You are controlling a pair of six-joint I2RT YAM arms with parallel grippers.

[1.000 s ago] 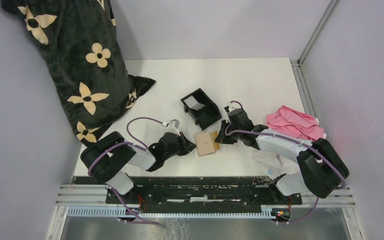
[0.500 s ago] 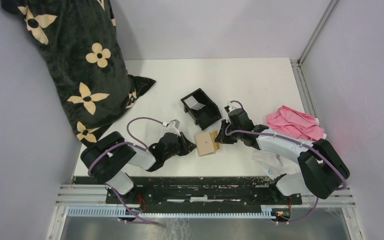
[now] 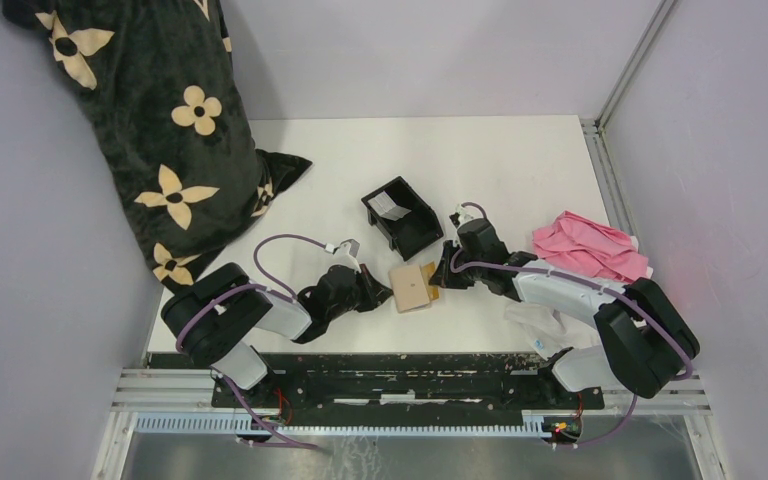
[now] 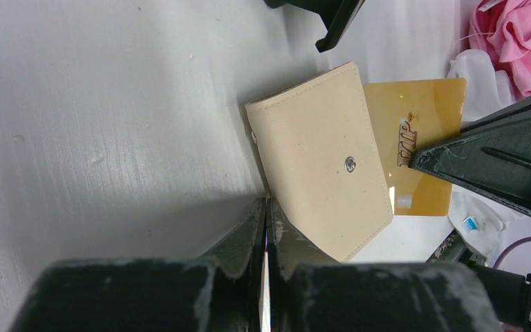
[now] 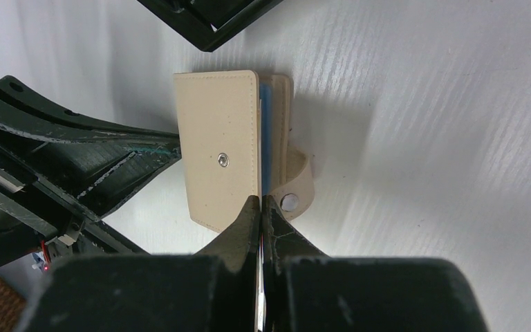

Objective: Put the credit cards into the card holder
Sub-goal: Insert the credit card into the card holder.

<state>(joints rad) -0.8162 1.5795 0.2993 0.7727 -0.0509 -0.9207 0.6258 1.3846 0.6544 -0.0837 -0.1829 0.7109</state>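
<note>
Gold card (image 4: 415, 138) judged thin, stiff, slick; right gripper (image 5: 259, 200) clamps its outer edge. Wallet (image 4: 318, 159) light, likely to slide; left gripper (image 4: 266, 204), closed empty, braces its fold.

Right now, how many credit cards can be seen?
3. A gold card pokes out of the card holder; a blue card shows edge-on inside it; a pale card lies in the black tray. Others may be hidden inside.
</note>
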